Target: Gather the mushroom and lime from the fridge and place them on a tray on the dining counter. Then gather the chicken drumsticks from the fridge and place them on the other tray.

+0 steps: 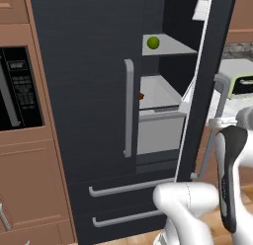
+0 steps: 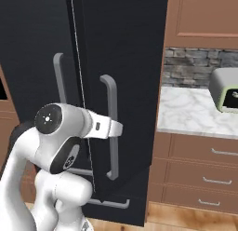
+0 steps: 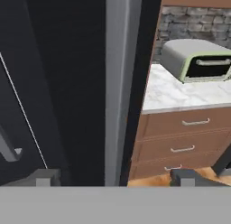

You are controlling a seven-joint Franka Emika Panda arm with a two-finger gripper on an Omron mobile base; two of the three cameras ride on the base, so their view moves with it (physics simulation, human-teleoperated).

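Hand view has the gripper (image 3: 113, 177) with jaws spread wide and empty astride the grey vertical bar handle (image 3: 118, 83) of the black fridge door (image 3: 67, 83), while in the left base view the small green lime (image 1: 153, 42) sits farther back on a grey fridge shelf (image 1: 170, 47).

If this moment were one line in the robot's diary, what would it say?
stage: fridge opening | right fridge door: ajar | gripper: open, straddling door handle | lime: on shelf | trays: unfilled
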